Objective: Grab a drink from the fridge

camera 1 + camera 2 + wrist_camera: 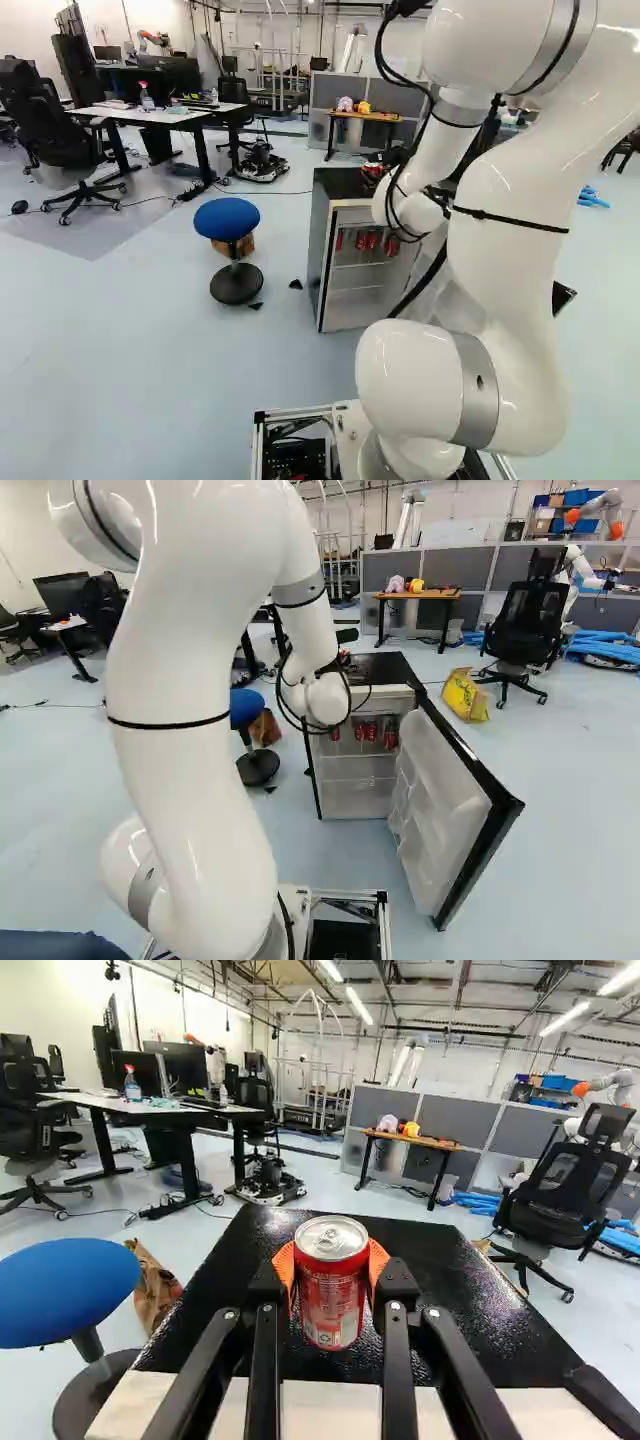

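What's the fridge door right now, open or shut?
Open: the door stands angled out from the fridge, with red cans showing inside.

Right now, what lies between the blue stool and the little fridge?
In the left base view, floor with a small black piece lies between the stool and fridge; the wrist view shows a brown bag beside the stool.
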You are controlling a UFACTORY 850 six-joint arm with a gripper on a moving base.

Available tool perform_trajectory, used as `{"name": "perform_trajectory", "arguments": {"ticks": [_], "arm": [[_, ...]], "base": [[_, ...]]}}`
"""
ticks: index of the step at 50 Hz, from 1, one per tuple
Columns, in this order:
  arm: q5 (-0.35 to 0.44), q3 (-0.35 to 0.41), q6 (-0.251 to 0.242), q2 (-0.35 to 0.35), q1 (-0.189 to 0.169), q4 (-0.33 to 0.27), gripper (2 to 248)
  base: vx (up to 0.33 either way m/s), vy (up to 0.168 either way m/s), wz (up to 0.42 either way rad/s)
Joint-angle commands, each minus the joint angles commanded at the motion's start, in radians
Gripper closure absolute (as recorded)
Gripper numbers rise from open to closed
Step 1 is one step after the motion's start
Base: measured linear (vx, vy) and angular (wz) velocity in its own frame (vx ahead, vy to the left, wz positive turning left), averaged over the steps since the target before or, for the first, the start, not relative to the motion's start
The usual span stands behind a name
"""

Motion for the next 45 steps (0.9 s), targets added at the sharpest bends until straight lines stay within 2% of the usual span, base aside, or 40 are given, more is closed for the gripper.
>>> {"name": "perform_trajectory", "arguments": {"ticks": [31, 45], "arm": [[-0.066, -0.138, 0.0, -0.109, 0.022, 0.039, 157], [-0.099, -0.155, 0.0, -0.122, 0.024, 0.058, 157]], "base": [[0.0, 0.0, 0.0], [0.0, 0.0, 0.0]]}}
